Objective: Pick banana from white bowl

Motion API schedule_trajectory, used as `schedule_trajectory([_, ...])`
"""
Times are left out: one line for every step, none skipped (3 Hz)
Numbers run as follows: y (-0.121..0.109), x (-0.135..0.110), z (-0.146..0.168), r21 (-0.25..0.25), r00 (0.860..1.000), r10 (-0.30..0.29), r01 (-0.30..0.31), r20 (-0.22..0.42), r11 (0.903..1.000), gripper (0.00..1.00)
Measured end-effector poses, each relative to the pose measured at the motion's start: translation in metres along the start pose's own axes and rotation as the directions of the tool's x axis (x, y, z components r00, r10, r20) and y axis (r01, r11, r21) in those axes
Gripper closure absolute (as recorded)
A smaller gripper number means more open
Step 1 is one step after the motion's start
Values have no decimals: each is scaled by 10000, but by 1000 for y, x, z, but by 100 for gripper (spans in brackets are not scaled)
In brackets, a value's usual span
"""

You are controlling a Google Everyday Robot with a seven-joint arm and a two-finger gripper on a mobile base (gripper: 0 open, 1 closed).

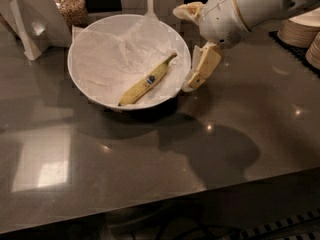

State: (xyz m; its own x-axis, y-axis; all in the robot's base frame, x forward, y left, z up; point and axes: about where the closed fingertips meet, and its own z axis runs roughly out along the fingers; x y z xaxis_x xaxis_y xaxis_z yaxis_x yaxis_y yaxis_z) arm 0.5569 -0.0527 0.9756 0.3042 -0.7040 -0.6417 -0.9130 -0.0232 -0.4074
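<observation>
The banana is slim and yellow with a small blue sticker at mid-length. It lies slantwise inside the white bowl, on crinkled white paper, stem pointing to the upper right. My gripper hangs just past the bowl's right rim, above the counter. It is open and empty: one cream finger points left above the rim, the other finger points down beside the bowl's outer wall. The banana is about a finger's length to the left of the gripper.
The bowl stands on a dark glossy counter. Stacked beige plates sit at the far right. A white folded stand and a jar of nuts stand behind the bowl at the left. The counter's front edge runs along the bottom.
</observation>
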Motion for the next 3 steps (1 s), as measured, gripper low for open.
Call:
schedule_trajectory([-5, -3, 23, -226, 9985, -478, 484, 273, 9986, 7])
schedule_trajectory([-7, -7, 45, -521, 9942, -966, 990, 468, 9937, 25])
schedule_trajectory([-8, -8, 64, -793, 9907, -1229, 1273, 576, 9887, 48])
